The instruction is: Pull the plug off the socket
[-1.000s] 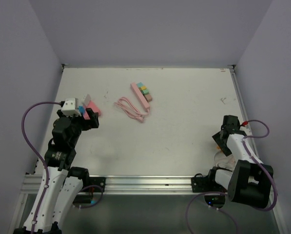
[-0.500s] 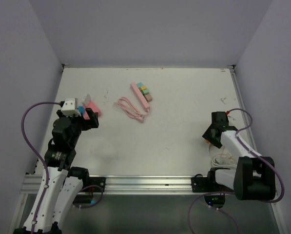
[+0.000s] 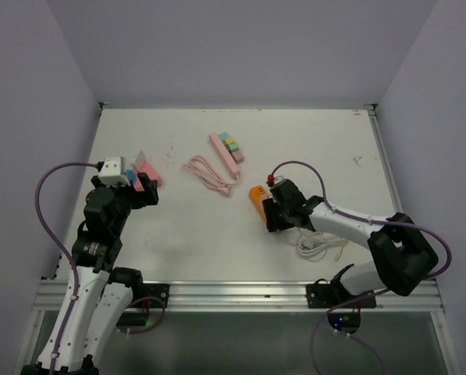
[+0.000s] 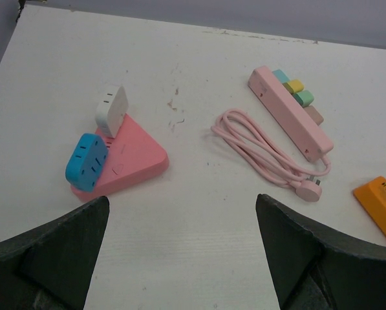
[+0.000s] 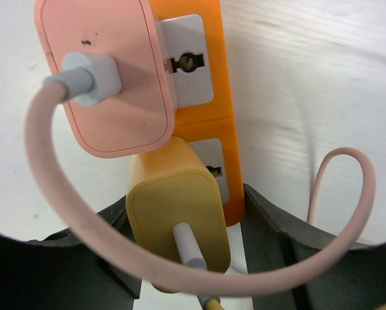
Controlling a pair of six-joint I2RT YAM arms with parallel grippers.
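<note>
An orange socket strip (image 3: 256, 193) lies mid-table, also at the right edge of the left wrist view (image 4: 380, 200). In the right wrist view the strip (image 5: 205, 124) carries a pink plug (image 5: 102, 77) and a yellow plug (image 5: 180, 213), each with a cable. My right gripper (image 3: 274, 216) is closed, and its fingers grip the yellow plug and the strip's near end (image 5: 183, 203). My left gripper (image 4: 183, 258) is open and empty, and it hovers by a pink triangular socket (image 4: 131, 158) with a blue plug (image 4: 86, 160) and a white plug (image 4: 110, 108).
A long pink power strip (image 3: 225, 152) with several coloured plugs and a coiled pink cable (image 3: 209, 173) lie at the back centre. A loose whitish cable (image 3: 320, 246) lies under my right arm. A pink cable loop (image 5: 44, 187) crosses in front of the right gripper.
My right arm has swung from the table's right edge to the middle, bringing the orange strip along in its gripper. The left arm has not moved.
</note>
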